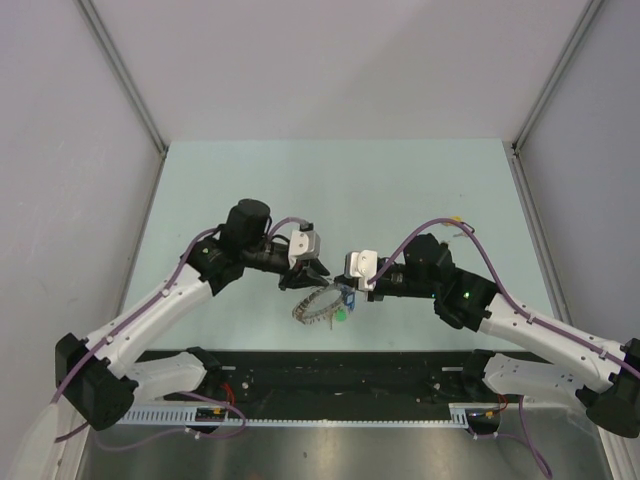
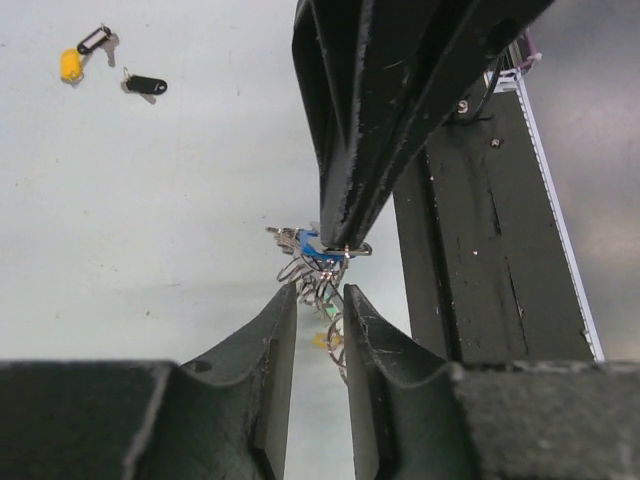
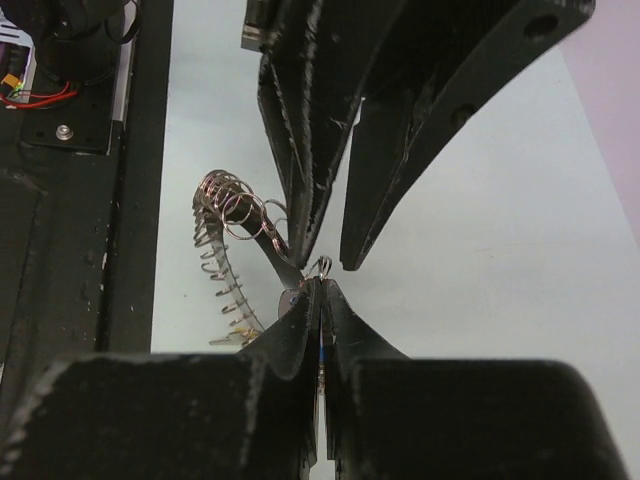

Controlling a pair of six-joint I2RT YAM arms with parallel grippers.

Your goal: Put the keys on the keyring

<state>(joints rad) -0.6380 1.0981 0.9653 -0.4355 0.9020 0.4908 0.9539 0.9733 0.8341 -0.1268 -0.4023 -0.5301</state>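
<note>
The keyring point(image 1: 313, 305), a ribbed silver band, hangs tilted above the table between both arms. My left gripper point(image 1: 314, 270) holds nothing yet beside the keyring's point(image 2: 318, 278) top coils, jaws narrowly apart. My right gripper point(image 1: 349, 291) is shut flat on the keyring, with a blue-tagged key point(image 2: 312, 245) beside its tips; a small wire loop point(image 3: 321, 266) pokes out past its tips point(image 3: 321, 283), just under the left gripper's fingers point(image 3: 300, 200). A green tag point(image 1: 341, 315) shows at the ring's lower edge. A yellow-tagged key point(image 2: 70, 65) and a black-tagged key point(image 2: 147, 85) lie loose on the table.
The black mounting rail point(image 1: 330, 370) runs along the table's near edge, just in front of the hanging ring and beside it in the wrist views point(image 2: 470, 260). Pale walls close in the table point(image 1: 330, 190) on three sides.
</note>
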